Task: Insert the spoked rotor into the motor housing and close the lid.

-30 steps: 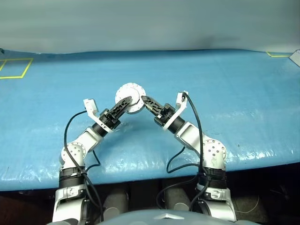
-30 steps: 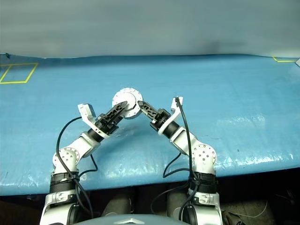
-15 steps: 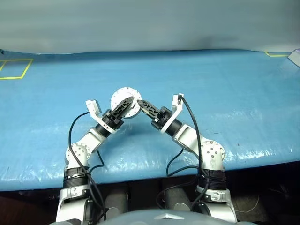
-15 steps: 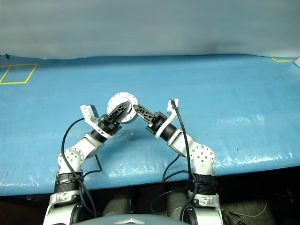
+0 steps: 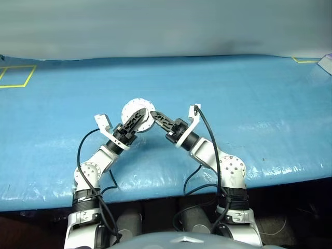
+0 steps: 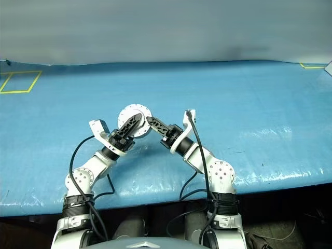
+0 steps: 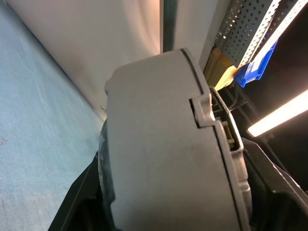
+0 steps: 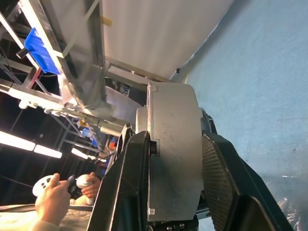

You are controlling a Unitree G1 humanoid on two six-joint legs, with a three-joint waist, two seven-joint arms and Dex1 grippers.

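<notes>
The motor housing (image 5: 138, 110), a squat round silver-grey casing, hangs in the air over the blue table (image 5: 249, 104), its pale round face turned up toward me. My left gripper (image 5: 137, 117) is shut on it from the left and my right gripper (image 5: 157, 118) is shut on it from the right. In the right wrist view the casing (image 8: 175, 159) sits between two black fingers (image 8: 127, 192). The lid (image 7: 219, 144) lies flat against the casing (image 7: 159, 159), with only a seam between them. The spoked rotor is hidden.
A yellow tape square (image 5: 15, 75) marks the table's far left and more yellow tape (image 5: 306, 60) the far right, beside a pale object (image 5: 327, 63). Beyond the table, a person's hands (image 8: 57, 192) hold controllers. Metal shelving with blue bins (image 8: 41, 48) stands behind.
My left gripper's fingers have closed in on the housing. The housing and my right gripper have drifted slightly to the left, and both elbows have swung inward.
</notes>
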